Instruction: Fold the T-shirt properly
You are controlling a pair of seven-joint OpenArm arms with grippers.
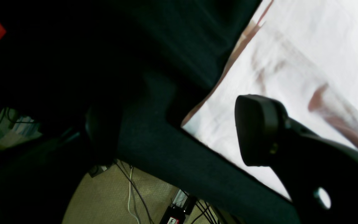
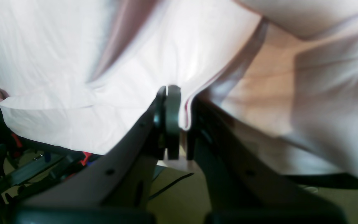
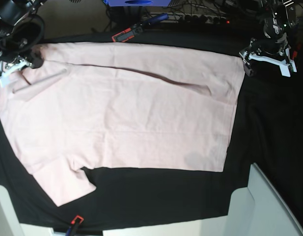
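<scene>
The desk (image 3: 269, 147), under its black cloth, carries the T-shirt (image 3: 126, 118), which lies spread nearly flat across the middle, plain pale pink side up, one sleeve (image 3: 63, 184) jutting toward the near edge and the hem running down the side by the left arm. A long ridge crosses the far part of the cloth and fine creases mark the rest; no print shows. The step in hand looks like the first fold: taking the far edge at both ends. The right tool (image 2: 179, 107) has its jaws together on a pinch of the shirt's edge at the far corner, the fabric bunched between the pads in the right wrist view. The left tool (image 1: 179, 118) hangs over the other far corner by the hem with jaws apart and nothing between them; only one finger (image 1: 259, 130) shows clearly, over pink cloth just inside the desk's edge. The next move likely calls for the right tool to open, let go of its corner and move onto the shirt nearer the middle, while the left tool stays where it is.
</scene>
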